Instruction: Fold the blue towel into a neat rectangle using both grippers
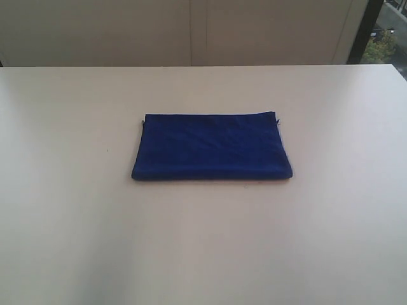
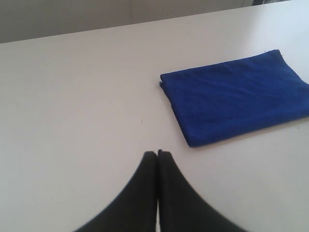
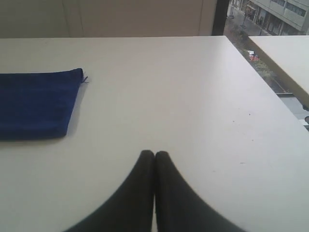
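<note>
On the bench point(image 1: 63, 222), the folded royal-blue microfibre towel point(image 1: 212, 147) runs nine-to-three. My left claw point(image 2: 158, 154) and right claw point(image 3: 154, 154) flank it, both pinched shut and empty.

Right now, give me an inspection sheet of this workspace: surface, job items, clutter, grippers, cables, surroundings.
Surface: white table, carrying only the towel.
Job's things: blue towel folded into a flat rectangle, mid-table; loose thread at one corner.
Clutter: nothing seen.
Grippers: left gripper and right gripper both shut, empty, clear of the towel.
Cables: nothing seen.
Surroundings: pale wall behind; window onto a street; second table beside.
</note>
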Controlling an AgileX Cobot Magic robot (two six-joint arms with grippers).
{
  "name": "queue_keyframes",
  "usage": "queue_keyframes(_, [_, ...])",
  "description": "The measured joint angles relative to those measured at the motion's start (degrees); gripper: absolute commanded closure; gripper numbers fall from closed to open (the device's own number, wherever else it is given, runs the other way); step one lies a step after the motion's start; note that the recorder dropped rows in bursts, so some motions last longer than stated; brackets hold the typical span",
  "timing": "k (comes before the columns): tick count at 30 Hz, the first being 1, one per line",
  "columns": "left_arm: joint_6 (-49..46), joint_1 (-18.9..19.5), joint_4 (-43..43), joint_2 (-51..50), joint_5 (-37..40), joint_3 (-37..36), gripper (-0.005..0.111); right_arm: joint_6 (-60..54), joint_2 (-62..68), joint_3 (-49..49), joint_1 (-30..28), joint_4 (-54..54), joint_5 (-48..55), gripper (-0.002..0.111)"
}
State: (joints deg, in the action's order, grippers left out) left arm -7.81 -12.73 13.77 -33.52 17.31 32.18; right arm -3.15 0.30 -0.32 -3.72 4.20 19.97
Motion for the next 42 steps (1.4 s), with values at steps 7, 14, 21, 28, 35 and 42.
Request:
queue_keyframes(7, [0.0, 0.0, 0.0, 0.0, 0.0, 0.0, 0.107, 2.0, 0.0, 0.0, 0.0, -1.7, 0.0, 0.108])
queue_keyframes(14, [0.0, 0.0, 0.0, 0.0, 0.0, 0.0, 0.107, 2.1, 0.0, 0.0, 0.0, -3.2, 0.1, 0.108])
queue_keyframes(21, [0.0, 0.0, -0.1, 0.0, 0.0, 0.0, 0.107, 2.1, 0.0, 0.0, 0.0, -3.2, 0.1, 0.108])
queue_keyframes(28, [0.0, 0.0, -0.1, 0.0, 0.0, 0.0, 0.107, 2.1, 0.0, 0.0, 0.0, -3.2, 0.1, 0.108])
queue_keyframes(35, [0.0, 0.0, -0.1, 0.0, 0.0, 0.0, 0.107, 2.1, 0.0, 0.0, 0.0, -3.2, 0.1, 0.108])
queue_keyframes(42, [0.0, 0.0, -0.1, 0.0, 0.0, 0.0, 0.107, 2.1, 0.0, 0.0, 0.0, -3.2, 0.1, 0.108])
